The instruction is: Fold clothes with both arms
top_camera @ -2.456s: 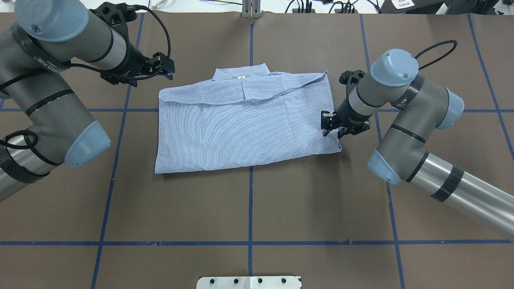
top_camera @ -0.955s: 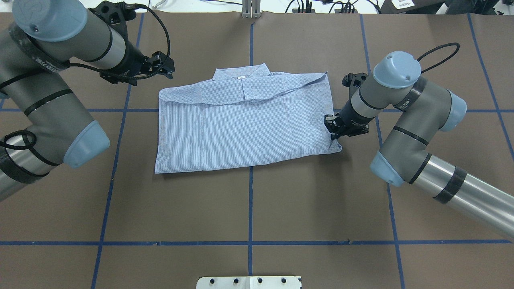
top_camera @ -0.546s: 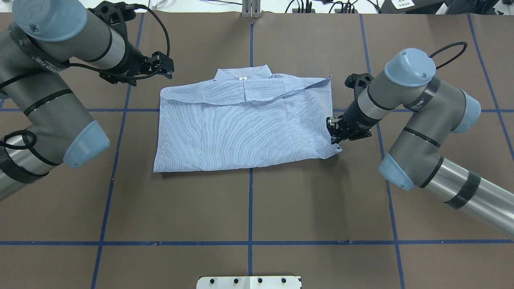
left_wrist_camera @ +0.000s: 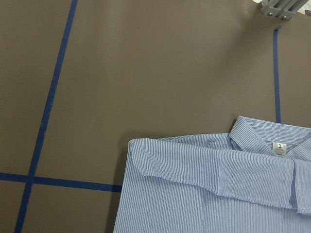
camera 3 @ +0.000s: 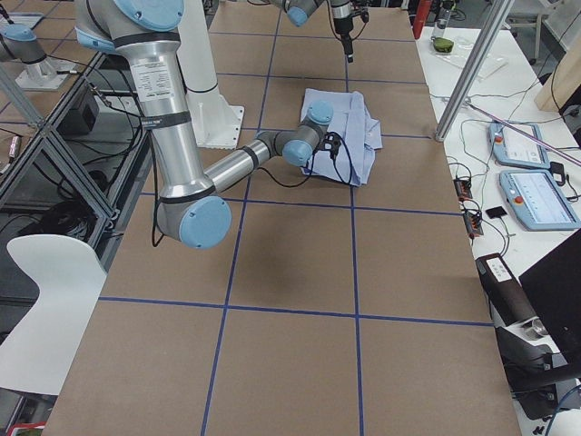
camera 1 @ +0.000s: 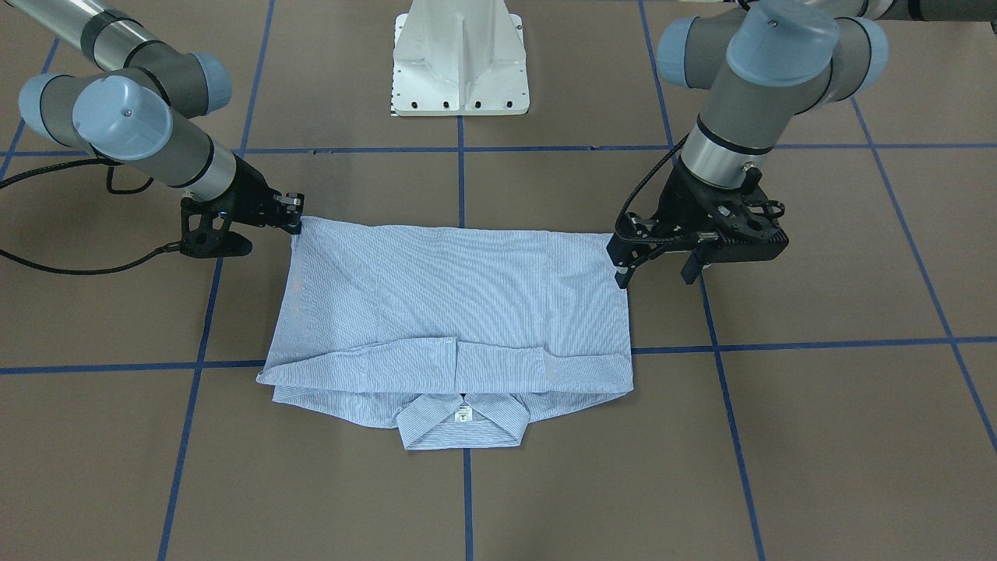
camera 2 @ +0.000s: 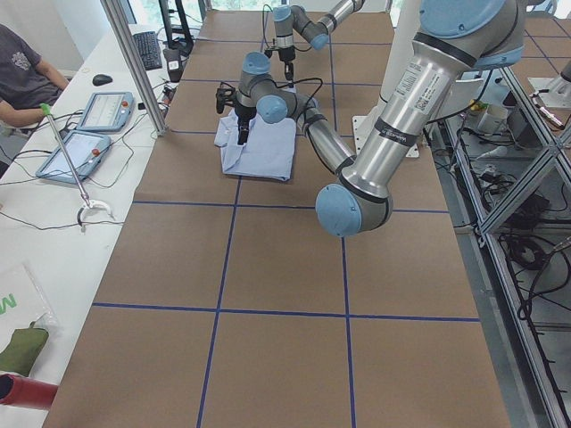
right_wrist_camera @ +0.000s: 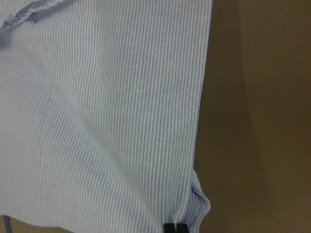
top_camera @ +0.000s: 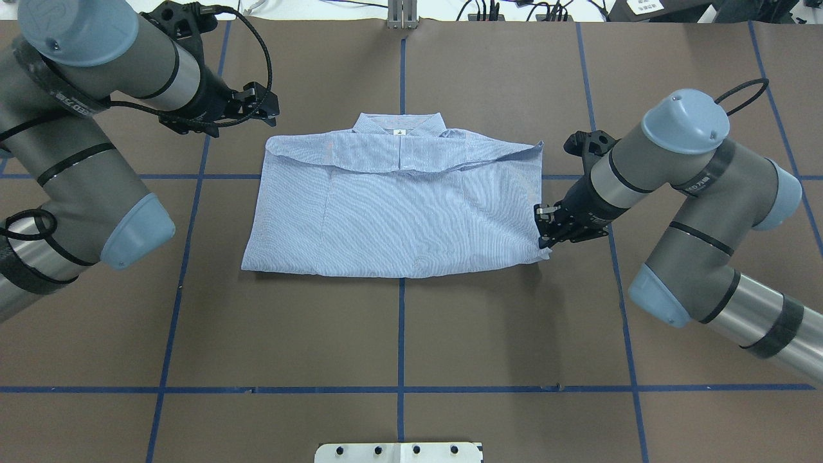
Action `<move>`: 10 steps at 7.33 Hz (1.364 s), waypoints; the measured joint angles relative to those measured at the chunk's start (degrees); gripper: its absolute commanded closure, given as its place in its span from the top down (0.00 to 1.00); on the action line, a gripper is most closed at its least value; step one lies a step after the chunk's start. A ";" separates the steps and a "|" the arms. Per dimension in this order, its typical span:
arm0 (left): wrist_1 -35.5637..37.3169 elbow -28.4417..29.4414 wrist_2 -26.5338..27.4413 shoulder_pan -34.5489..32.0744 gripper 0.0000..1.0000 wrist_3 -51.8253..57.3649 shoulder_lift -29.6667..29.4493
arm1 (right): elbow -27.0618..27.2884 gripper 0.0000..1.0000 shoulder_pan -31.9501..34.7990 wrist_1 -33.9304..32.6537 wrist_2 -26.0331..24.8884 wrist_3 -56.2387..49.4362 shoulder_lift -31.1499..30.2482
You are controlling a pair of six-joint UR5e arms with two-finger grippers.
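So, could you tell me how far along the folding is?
The shirt lies as a rectangle, no sleeves sticking out, collar at the far edge. The right gripper pinches its near right corner; the left gripper hovers open near its left edge. Folding it smaller probably remains.

Robotics lab, not a home or shop: left arm (top_camera: pixel 83 148) & right arm (top_camera: pixel 701 193), tubular industrial types, flank a white pedestal base (camera 1: pixel 459 70) at top centre of the front view. They stand over a big table (top_camera: pixel 514 334) papered brown w/ a blue tape grid (top_camera: pixel 257 390). Side views add aluminium frame posts (camera 2: pixel 134 62), teach pendants (camera 3: pixel 525 145) at right of the right-side view and loose cables (camera 3: pixel 467 125) beside them. Keyboard (camera 2: pixel 148 49) + mouse (camera 2: pixel 103 79) & a seated person (camera 2: pixel 22 71) are upper left of the left-side view, and a white chair (camera 3: pixel 41 282) is lower left of the right-side one.
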 measured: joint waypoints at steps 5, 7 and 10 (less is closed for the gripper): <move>0.00 -0.61 0.68 0.02 0.98 -1.10 -0.15 | 15.73 0.00 -8.63 -0.22 2.85 0.78 -18.71; -0.02 -0.75 1.70 0.07 0.98 -1.12 -0.08 | 20.19 0.00 -13.25 -0.19 6.13 5.68 -23.79; -0.09 -1.05 2.09 0.33 0.98 -1.13 0.18 | 21.69 0.63 -21.72 -0.19 6.86 16.85 -24.98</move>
